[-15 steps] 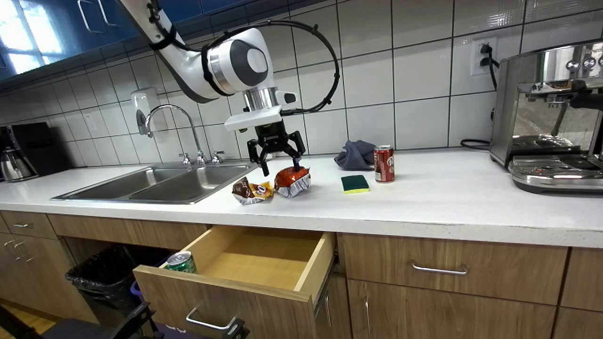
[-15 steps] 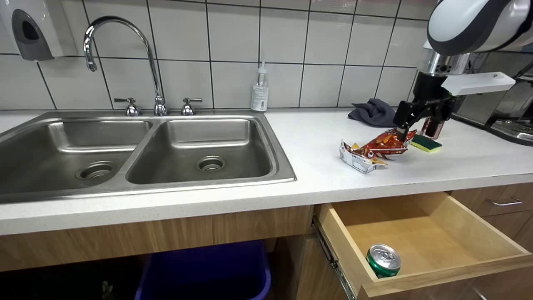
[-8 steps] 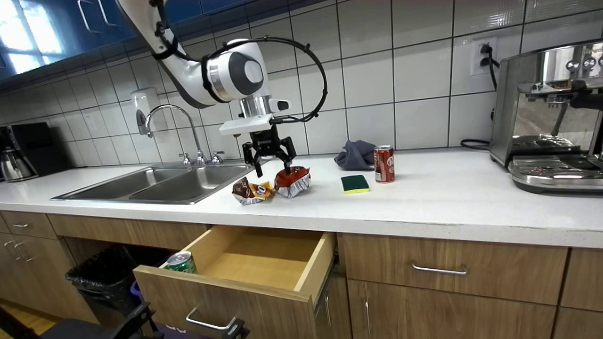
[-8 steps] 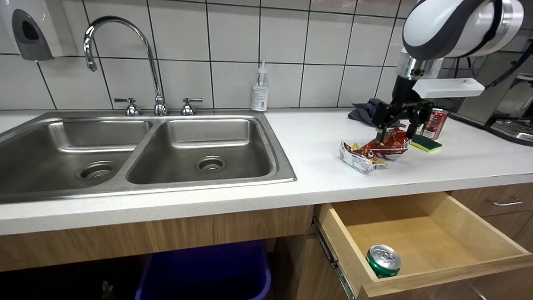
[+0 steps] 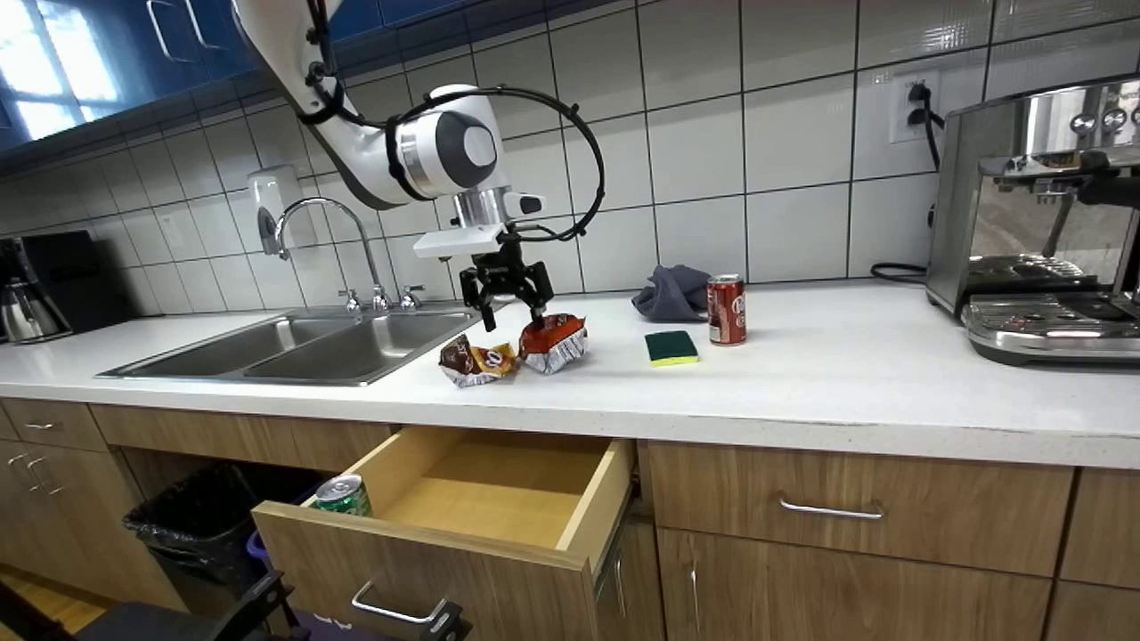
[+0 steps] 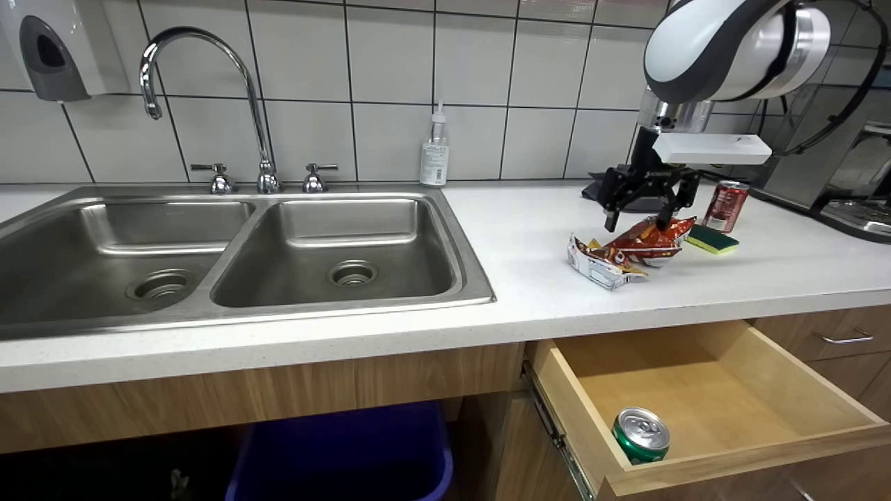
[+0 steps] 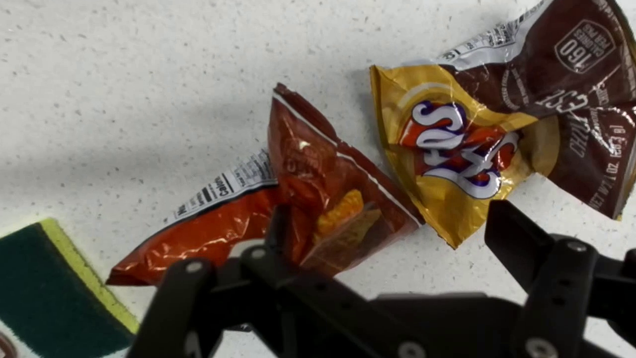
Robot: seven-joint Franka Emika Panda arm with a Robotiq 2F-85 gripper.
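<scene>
My black gripper (image 5: pixel 513 322) is open and empty above the counter, and its fingers point down in both exterior views (image 6: pixel 637 224). In the wrist view the gripper (image 7: pixel 391 221) has its fingers wide apart. One finger overlaps the crumpled red snack bag (image 7: pixel 218 228); contact cannot be told. This bag lies on the counter in both exterior views (image 5: pixel 554 343) (image 6: pixel 647 241). A brown and yellow snack bag (image 7: pixel 447 149) lies close beside it, near the other finger. It also shows in both exterior views (image 5: pixel 476 361) (image 6: pixel 597 268).
A green and yellow sponge (image 5: pixel 671 348), a red can (image 5: pixel 727 309) and a dark cloth (image 5: pixel 672 296) are on the counter. An open drawer (image 6: pixel 738 396) below holds a green can (image 6: pixel 641 435) in its front corner. The sink (image 6: pixel 348 254) and a coffee machine (image 5: pixel 1024 223) flank the area.
My gripper has moved left in both exterior views, and both fingers now show clearly apart. The two bags, the sponge, the cans and the drawer have not moved.
</scene>
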